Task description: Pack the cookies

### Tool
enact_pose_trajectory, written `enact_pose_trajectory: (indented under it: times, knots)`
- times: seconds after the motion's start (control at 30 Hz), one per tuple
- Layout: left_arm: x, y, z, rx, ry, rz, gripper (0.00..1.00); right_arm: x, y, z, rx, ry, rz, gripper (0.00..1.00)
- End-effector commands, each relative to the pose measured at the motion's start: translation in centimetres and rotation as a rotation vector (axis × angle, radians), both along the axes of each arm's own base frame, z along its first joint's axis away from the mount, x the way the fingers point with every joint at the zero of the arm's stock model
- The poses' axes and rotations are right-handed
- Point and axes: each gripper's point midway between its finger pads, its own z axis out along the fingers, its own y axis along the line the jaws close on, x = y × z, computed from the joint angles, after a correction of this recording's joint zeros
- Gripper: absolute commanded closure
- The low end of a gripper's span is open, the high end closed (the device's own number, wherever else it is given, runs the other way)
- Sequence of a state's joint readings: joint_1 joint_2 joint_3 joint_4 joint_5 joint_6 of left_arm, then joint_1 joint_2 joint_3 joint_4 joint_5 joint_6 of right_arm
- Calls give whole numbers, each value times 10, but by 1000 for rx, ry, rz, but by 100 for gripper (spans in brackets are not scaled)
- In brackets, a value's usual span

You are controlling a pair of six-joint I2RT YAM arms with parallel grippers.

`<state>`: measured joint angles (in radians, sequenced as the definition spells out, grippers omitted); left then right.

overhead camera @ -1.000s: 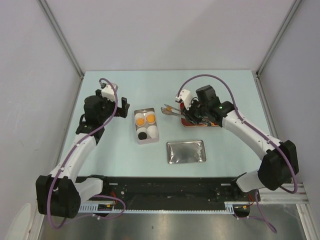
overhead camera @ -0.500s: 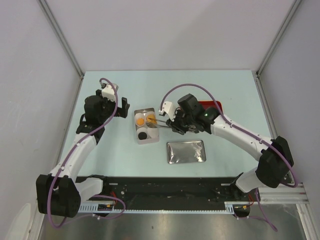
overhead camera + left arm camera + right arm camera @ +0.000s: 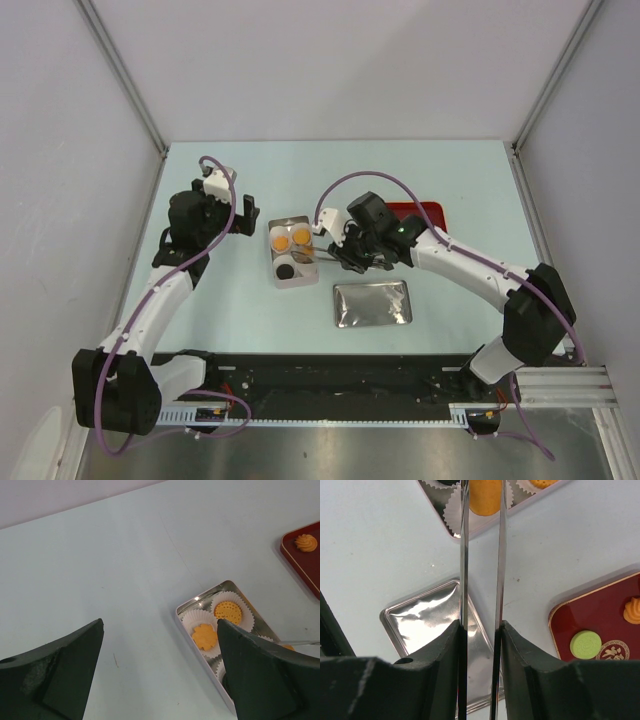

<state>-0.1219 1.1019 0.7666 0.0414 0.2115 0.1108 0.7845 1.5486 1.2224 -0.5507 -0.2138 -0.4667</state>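
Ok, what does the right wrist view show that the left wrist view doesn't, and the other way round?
Only right wrist: the right gripper shut on the tongs, an orange cookie between their arms, the silver lid, and a green round cookie on the red tray.
Only left wrist: the left gripper, wide open, plus the dotted round cookie and flower-shaped cookie whole in their paper cups.
Both: the tin, the red tray, the orange swirl cookie on it, and the tongs, just a thin tip in left wrist.

The right hand (image 3: pixel 480 627) carried tongs (image 3: pixel 464 555) and orange cookie (image 3: pixel 485 497) from red tray (image 3: pixel 590 615) to tin (image 3: pixel 199 601).
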Motion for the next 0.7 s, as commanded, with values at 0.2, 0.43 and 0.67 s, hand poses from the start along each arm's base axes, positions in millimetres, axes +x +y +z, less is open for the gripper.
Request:
enact_pose_trajectory:
  times: [0.2,0.43,0.67]
  knots:
    - [5,-2,17,8,-55,-8,0,8,16,13,49,-25,7,62]
    - [5,-2,18,8,-56,-7,0,6,18,8,41,-8,12,62]
    - [5,-1,17,9,-55,-4,0,6,17,5,33,-4,11,62]
